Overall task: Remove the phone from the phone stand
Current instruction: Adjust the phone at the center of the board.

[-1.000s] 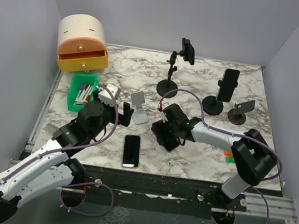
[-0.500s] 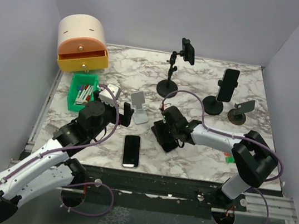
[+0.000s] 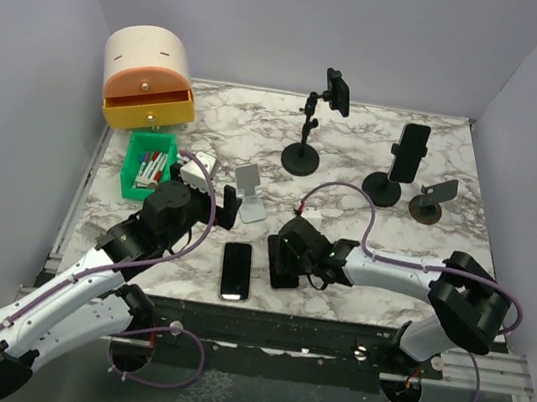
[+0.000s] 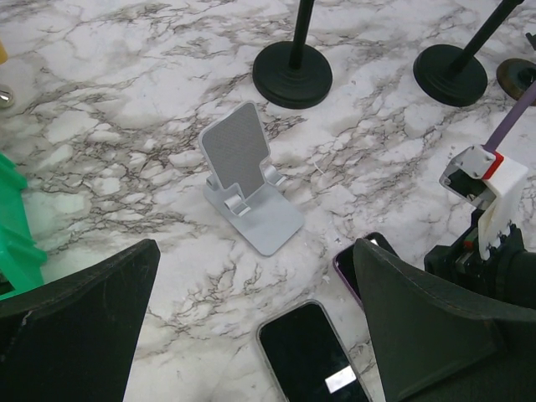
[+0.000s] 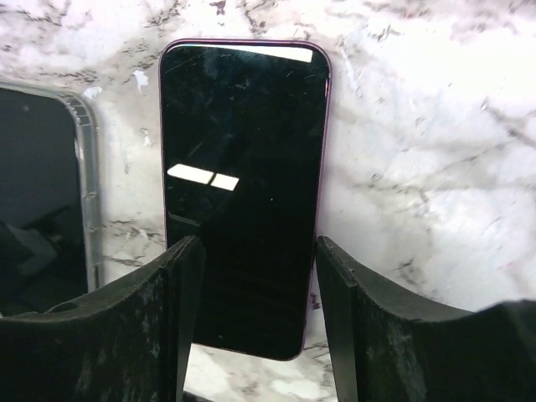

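On marble point(image 5: 419, 126), the purple-rimmed dark phone point(image 5: 243, 167) lies flat between the right gripper's point(image 5: 260, 249) fingers point(image 5: 180, 318), clamping unclear; left gripper point(image 4: 255, 251) agape.

Open marble point(image 3: 248, 137) behind grey stand point(image 3: 250, 191) (two phones point(image 3: 236, 270) in front)

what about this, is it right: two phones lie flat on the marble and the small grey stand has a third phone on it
Not quite. The small grey stand is empty, with no third phone on it; the left wrist view shows this. The rest holds: the clear-cased phone and the purple-edged phone lie flat on the marble.
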`<move>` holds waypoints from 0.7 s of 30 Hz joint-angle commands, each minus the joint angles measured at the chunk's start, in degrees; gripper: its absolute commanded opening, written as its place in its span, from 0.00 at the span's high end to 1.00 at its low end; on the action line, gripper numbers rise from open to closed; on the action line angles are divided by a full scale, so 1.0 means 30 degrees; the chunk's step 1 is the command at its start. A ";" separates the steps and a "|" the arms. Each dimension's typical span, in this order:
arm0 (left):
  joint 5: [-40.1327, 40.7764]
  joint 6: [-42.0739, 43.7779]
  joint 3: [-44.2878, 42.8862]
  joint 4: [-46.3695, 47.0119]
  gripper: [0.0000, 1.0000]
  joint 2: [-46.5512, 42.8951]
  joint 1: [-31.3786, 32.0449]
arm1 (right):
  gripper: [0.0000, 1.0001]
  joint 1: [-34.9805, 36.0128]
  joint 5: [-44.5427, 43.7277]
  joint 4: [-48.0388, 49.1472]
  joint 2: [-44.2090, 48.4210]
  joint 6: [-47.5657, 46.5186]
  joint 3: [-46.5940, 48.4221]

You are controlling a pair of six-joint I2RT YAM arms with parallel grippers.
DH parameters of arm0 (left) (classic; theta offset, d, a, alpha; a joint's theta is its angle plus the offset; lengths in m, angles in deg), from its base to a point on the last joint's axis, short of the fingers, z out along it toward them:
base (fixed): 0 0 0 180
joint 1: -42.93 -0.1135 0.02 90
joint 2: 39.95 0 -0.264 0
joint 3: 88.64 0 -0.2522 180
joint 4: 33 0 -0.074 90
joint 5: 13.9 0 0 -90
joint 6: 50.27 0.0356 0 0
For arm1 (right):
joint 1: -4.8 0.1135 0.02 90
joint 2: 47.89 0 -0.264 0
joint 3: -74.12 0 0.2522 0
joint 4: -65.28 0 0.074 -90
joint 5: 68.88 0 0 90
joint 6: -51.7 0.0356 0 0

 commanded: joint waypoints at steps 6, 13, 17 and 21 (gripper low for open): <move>-0.0802 -0.0266 -0.0099 -0.0097 0.01 0.0235 0.0103 | 0.36 0.2194 -0.0958 -0.2361 -0.2278 0.6603 -0.0376; -0.0853 -0.0295 -0.0092 -0.0067 0.01 0.0220 0.0099 | 0.26 0.2331 -0.3115 -0.4230 -0.1357 0.6688 0.0649; -0.0820 -0.0276 -0.0088 -0.0093 0.01 0.0245 0.0091 | 0.19 0.1655 -0.3921 -0.4936 -0.0674 0.5224 0.1873; -0.0698 -0.0269 -0.0058 -0.0125 0.01 0.0255 0.0103 | 0.16 -0.0188 -0.3126 -0.4316 -0.0724 0.3196 0.2547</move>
